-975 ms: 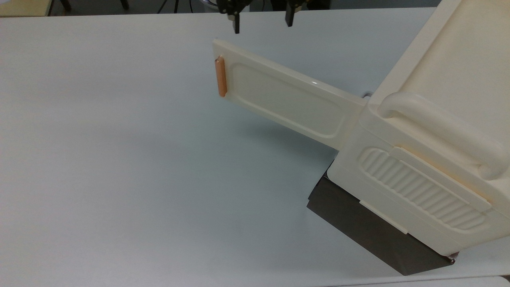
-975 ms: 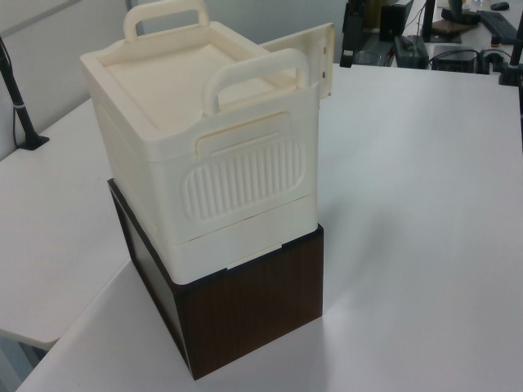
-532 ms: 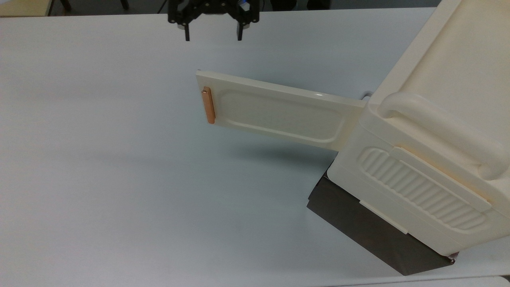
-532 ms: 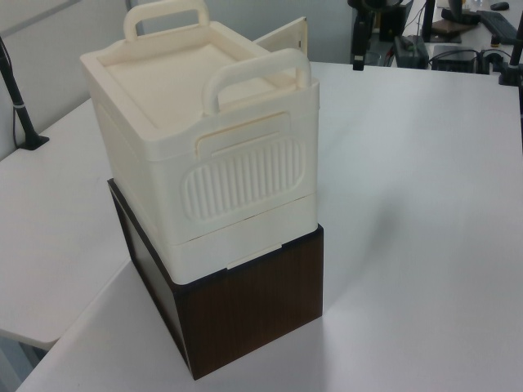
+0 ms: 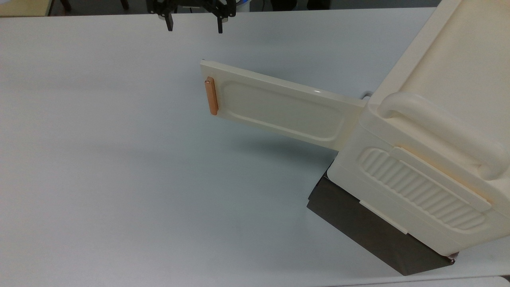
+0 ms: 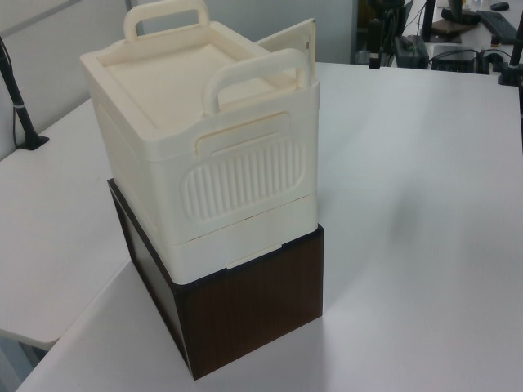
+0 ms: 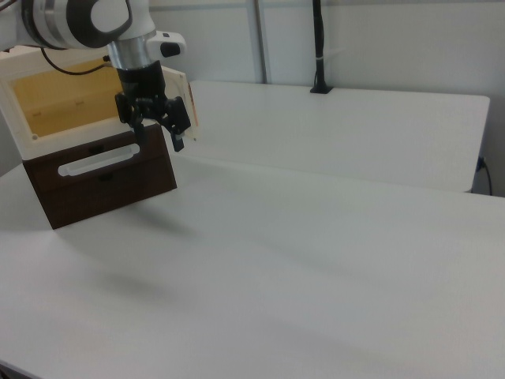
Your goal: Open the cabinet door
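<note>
1. I see the gripper [image 5: 194,24] with fingers spread apart, holding nothing, at the far edge of the table [image 5: 119,167] in the top view.
2. The cabinet door [image 5: 279,105] stands swung wide open, reaching toward the top view's left, clear of the gripper.
3. Its copper handle [image 5: 211,96] sits at the free end.
4. The cabinet [image 5: 430,151] sits on the top view's right, on its dark base [image 5: 370,235].

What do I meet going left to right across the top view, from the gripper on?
gripper → copper-orange bar handle → cabinet door → cabinet.
</note>
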